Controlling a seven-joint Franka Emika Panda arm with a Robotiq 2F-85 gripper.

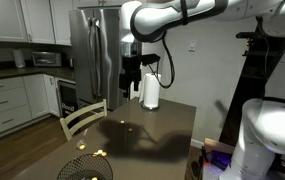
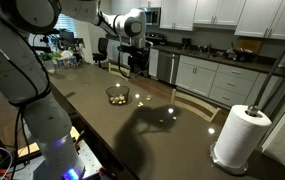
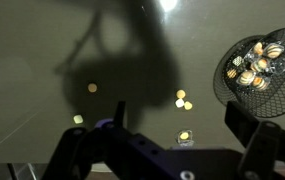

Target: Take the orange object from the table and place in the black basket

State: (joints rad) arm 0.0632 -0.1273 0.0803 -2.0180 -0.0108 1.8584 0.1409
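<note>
the jaws hang apart and empty above the surface (image 3: pixel 42 50). small orange pieces (image 3: pixel 182 98) lie scattered near the black basket (image 3: pixel 227 92).

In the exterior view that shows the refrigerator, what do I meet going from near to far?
The black basket → pale wooden chair → paper towel roll → refrigerator.

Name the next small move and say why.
Probably lower the open gripper toward the orange piece lying below it on the table. The gripper hangs empty well above the tabletop, and the black basket sits off to one side.
</note>
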